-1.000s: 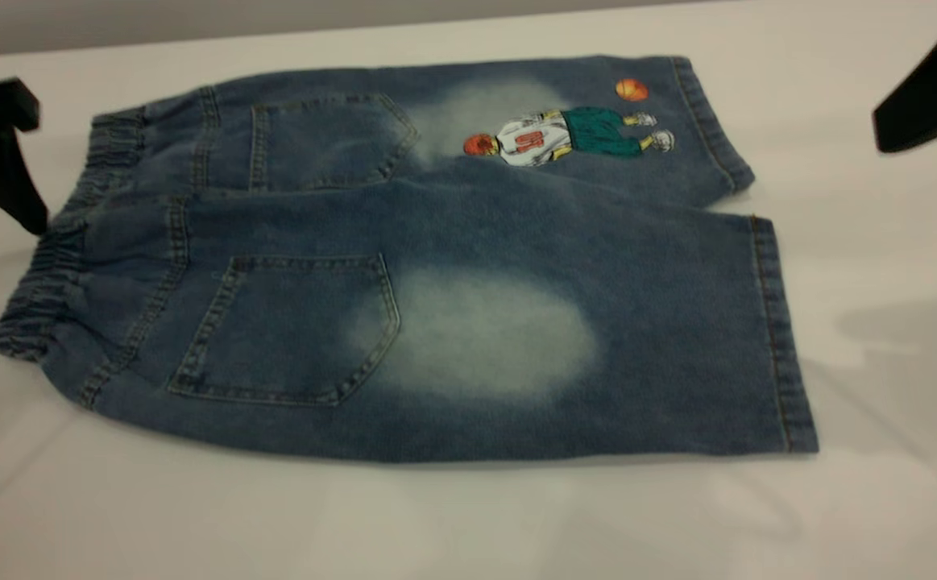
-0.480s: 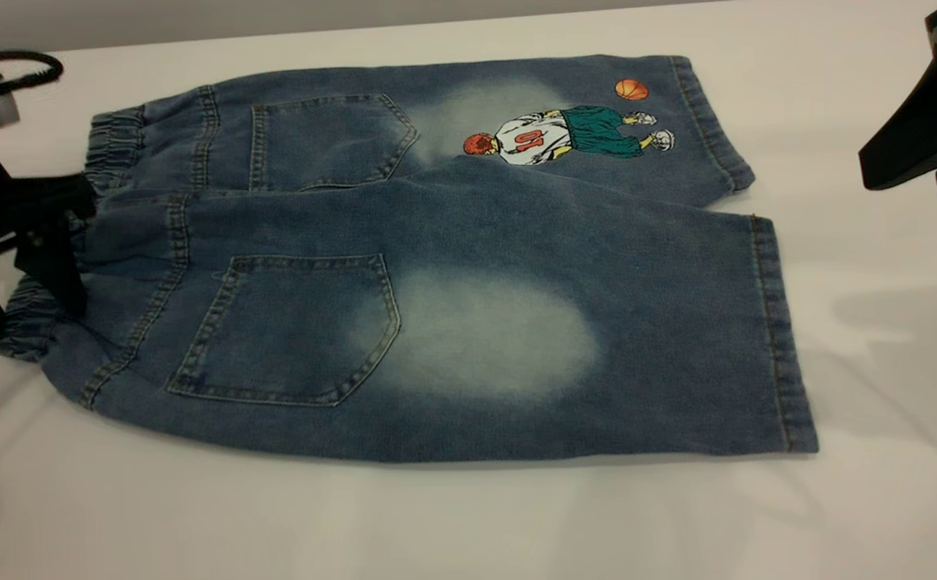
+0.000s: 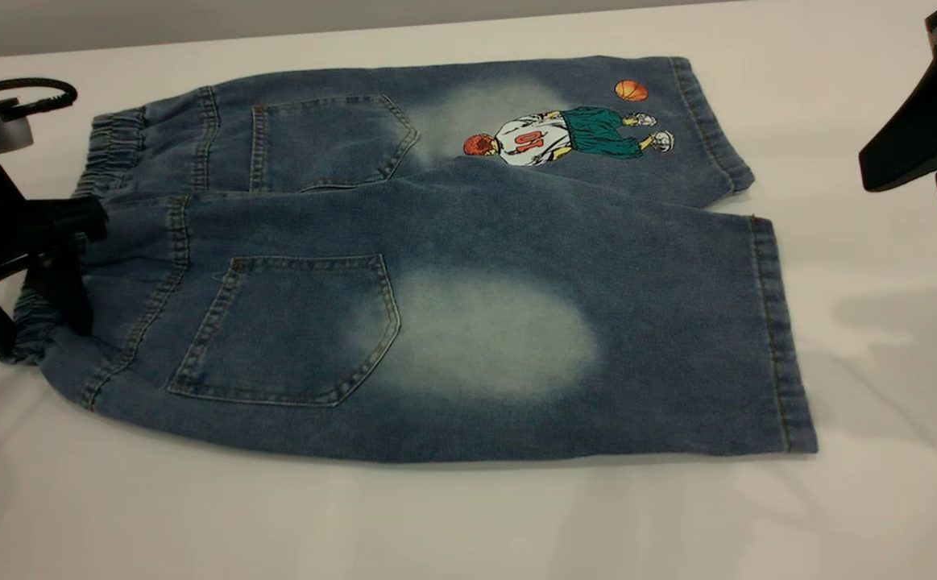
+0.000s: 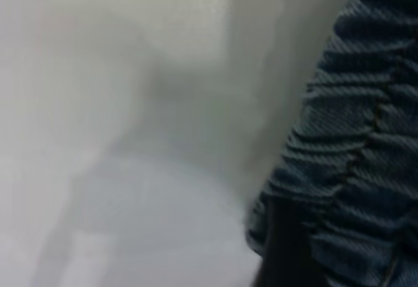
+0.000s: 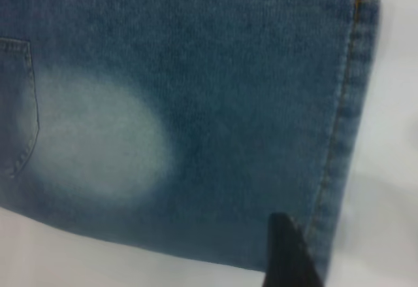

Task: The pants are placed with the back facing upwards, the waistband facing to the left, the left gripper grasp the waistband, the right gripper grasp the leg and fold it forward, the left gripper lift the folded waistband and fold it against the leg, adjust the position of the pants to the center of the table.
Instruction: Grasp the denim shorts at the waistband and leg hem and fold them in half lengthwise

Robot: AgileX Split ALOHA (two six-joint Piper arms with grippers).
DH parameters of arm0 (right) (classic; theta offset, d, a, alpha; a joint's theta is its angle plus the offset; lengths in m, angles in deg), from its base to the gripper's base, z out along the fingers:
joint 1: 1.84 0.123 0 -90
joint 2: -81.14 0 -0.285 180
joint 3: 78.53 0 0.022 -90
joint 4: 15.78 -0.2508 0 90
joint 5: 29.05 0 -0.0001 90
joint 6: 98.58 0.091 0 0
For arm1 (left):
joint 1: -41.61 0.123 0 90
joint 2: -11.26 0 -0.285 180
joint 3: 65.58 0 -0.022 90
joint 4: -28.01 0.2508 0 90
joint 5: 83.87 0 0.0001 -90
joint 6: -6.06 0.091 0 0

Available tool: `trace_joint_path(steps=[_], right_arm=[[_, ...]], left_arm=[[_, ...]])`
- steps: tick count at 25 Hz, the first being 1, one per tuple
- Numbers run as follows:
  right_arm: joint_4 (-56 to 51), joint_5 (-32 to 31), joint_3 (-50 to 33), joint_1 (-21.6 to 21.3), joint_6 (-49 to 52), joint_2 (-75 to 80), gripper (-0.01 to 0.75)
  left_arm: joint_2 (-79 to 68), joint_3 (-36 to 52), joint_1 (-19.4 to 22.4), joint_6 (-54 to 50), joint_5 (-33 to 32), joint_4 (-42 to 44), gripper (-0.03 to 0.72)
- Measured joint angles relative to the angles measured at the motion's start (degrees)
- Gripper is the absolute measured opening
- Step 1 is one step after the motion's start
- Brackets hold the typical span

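Change: left hand (image 3: 49, 266) has slid a little further onto the waistband (image 3: 114, 149) since half a second ago; right hand (image 3: 931, 153) unchanged.
Pants (image 3: 468, 266): washed denim, flat on the table (image 3: 468, 524), back up, waistband at exterior-view left.
Waistband: gathered, ruffled elastic, dark blue; ribbed puckers fill the right side of the left wrist view (image 4: 353, 163).
Leg (image 3: 597, 338): near side, large pale oval fade, stitched hem; far leg partly under it.
Left hand: dark fingers (image 3: 65, 242) straddle the waistband's near part, covering it; grip still open; whether it is closing cannot be judged.
Right hand: raised off the table, well right of the hems; part open; one dark fingertip (image 5: 287, 254) shows over the leg's hem.
Table: matte white-grey, faint creases.
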Motion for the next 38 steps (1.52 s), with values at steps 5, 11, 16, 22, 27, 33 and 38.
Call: trace_joint_path(steps=[5,11,16,22,27,33,38], right_arm=[[-3.52,-2.62,0.0,0.0,-1.42,4.44,0.357],[-9.73,-1.71,0.0,0.0,-7.4,12.53,0.357],[-18.02,-2.47,0.0,0.0,-16.62,19.84,0.357],[-27.97,-3.62,0.0,0.0,-27.74,28.76,0.357],[-33.14,-5.95,0.0,0.0,-34.26,32.42,0.357],[-36.26,-11.35,0.06,0.0,-39.2,36.26,0.356],[-39.92,-17.33,0.06,0.0,-44.33,40.9,0.348]], left_arm=[[-0.08,0.16,0.05,0.93,0.57,-0.14,0.15],[2.27,-0.33,-0.26,2.6,0.15,-1.29,0.134],[7.51,-0.37,-1.07,2.6,0.09,-1.1,0.134],[9.11,-0.47,-1.15,2.6,-0.68,-0.67,0.134],[9.11,-0.51,-1.15,2.6,-0.69,-0.67,0.134],[9.11,-0.51,-1.15,2.6,-0.69,-0.67,0.134],[9.13,-0.51,-1.15,2.65,-0.69,-0.67,0.134]])
